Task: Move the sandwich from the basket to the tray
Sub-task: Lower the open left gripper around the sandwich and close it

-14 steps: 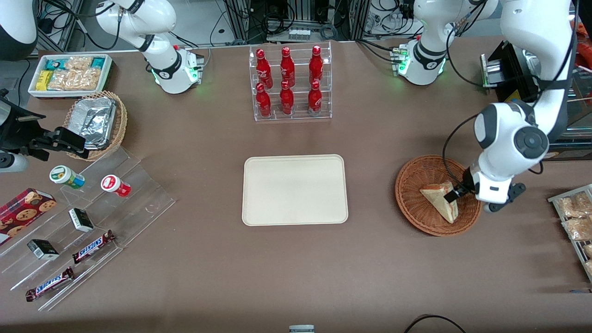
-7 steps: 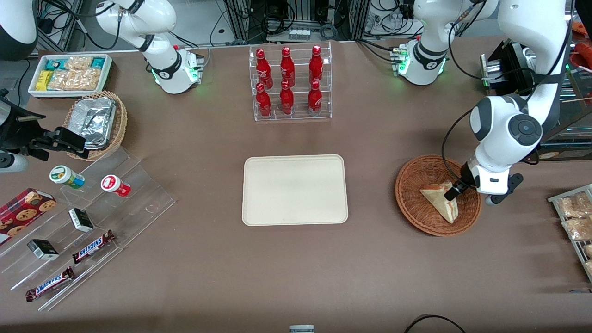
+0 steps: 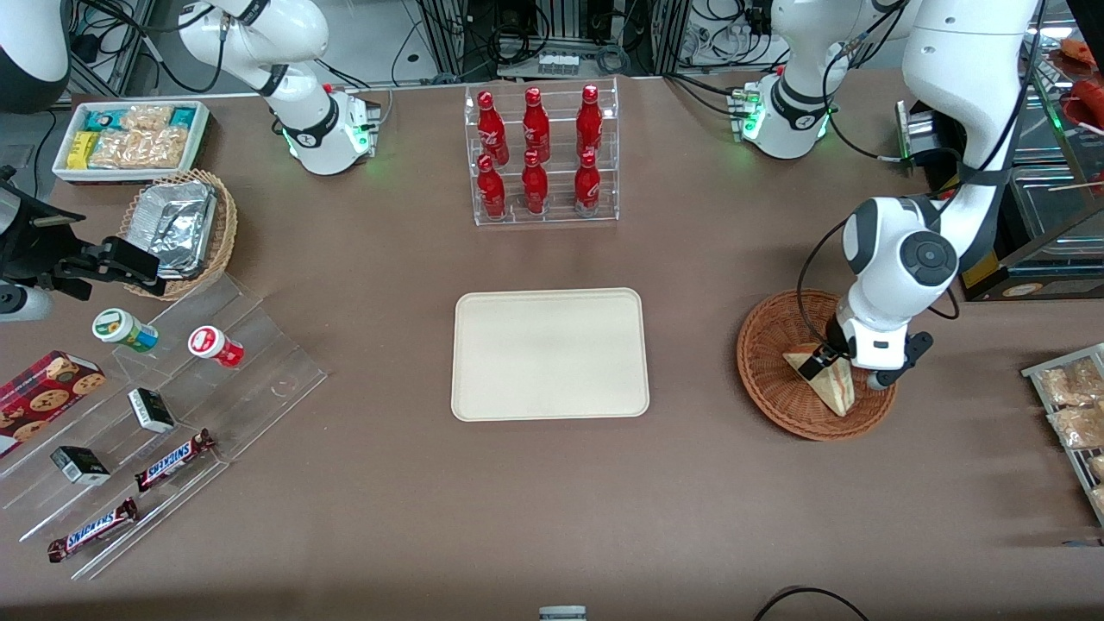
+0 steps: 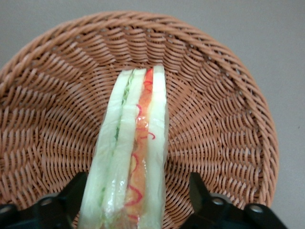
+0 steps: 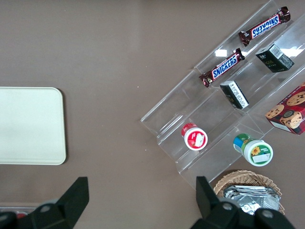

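Observation:
The sandwich (image 3: pixel 833 385), a pale wedge with red and green filling along its cut edge, lies in the reddish-brown wicker basket (image 3: pixel 761 345) toward the working arm's end of the table. In the left wrist view the sandwich (image 4: pixel 133 143) stands on edge in the basket (image 4: pixel 224 119). My left gripper (image 3: pixel 818 362) is low over the basket, open, with one black finger on each side of the sandwich (image 4: pixel 136 196). One finger (image 4: pixel 199 190) stands apart from the bread; the other is close against the wrap. The cream tray (image 3: pixel 549 354) sits bare at the table's middle.
A clear rack of red bottles (image 3: pixel 542 155) stands farther from the front camera than the tray. A wire rack of snack packs (image 3: pixel 1074 405) lies beside the basket at the table's edge. Clear stepped shelves with snacks (image 3: pixel 164 414) lie toward the parked arm's end.
My left arm has swung toward the tray's side of the basket, and the gripper has shifted along the sandwich toward its wider end. The sandwich has stayed in place.

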Controlling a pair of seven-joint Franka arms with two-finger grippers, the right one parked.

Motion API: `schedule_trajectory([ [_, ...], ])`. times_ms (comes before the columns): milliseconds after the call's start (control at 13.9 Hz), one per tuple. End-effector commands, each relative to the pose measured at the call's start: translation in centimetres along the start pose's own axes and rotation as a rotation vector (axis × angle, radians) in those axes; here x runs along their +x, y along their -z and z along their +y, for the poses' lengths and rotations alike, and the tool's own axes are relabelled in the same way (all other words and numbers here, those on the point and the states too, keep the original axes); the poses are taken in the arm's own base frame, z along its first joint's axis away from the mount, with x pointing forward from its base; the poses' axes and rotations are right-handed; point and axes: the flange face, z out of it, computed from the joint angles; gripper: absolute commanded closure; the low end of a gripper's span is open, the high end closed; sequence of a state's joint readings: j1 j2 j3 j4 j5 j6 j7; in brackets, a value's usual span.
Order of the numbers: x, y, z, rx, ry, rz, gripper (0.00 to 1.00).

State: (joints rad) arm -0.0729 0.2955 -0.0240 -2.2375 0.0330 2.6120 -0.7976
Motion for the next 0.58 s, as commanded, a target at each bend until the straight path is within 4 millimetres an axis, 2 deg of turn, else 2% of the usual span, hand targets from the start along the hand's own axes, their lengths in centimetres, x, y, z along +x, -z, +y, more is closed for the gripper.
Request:
schedule_trajectory([
  [0,-0.1,0.2,0.3,-0.006,-0.004,0.006,0.98],
  [144,0.0,0.8,0.2,0.012,-0.017,-0.004,1.0],
  [216,0.2,1.8,0.3,0.02,-0.025,-0.009,1.0],
  [288,0.2,3.3,0.3,0.031,-0.047,-0.018,1.0],
  [432,0.0,7.6,1.0,0.064,-0.097,-0.048,1.0],
  [504,-1.1,10.3,2.7,0.081,-0.146,-0.06,1.0],
])
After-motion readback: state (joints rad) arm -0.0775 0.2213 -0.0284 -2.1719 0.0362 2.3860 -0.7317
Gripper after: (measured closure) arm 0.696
